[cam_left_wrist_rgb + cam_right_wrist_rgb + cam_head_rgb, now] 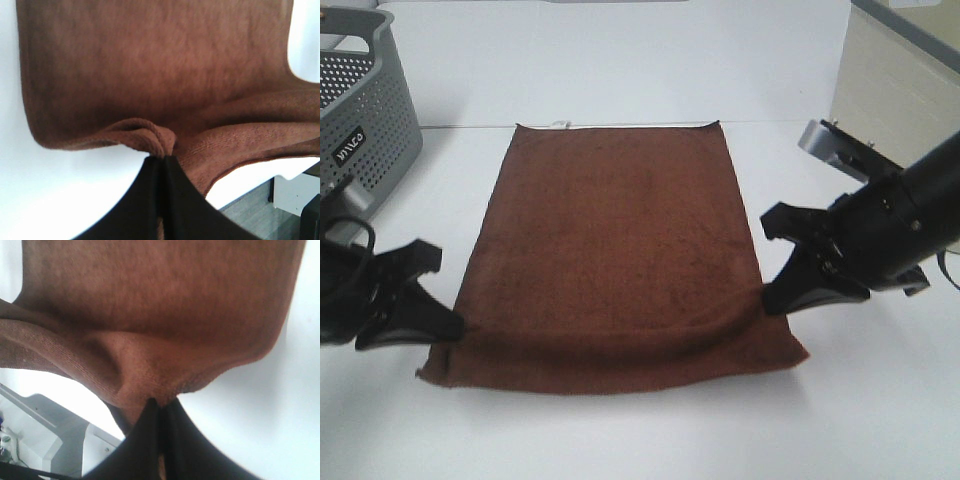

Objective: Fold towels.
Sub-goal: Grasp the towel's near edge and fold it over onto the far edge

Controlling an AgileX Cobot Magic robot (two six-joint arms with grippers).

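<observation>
The dark reddish-brown towel (pixel 610 250) lies flat on the white table, long side running away from me, with a small white tag (pixel 560 124) at its far edge. A raised fold runs across its near part. My left gripper (pixel 455 326) is shut on the towel's left edge near the front; the left wrist view shows the cloth (pixel 150 90) bunched at its closed tips (pixel 162 156). My right gripper (pixel 770 298) is shut on the right edge; the right wrist view shows the cloth (pixel 160 315) pinched at its tips (pixel 160 402).
A grey perforated basket (pixel 365 120) stands at the far left. A grey metal bracket (pixel 835 145) is part of my right arm. A beige wall panel (pixel 900 70) rises at the far right. The table runs on below the towel.
</observation>
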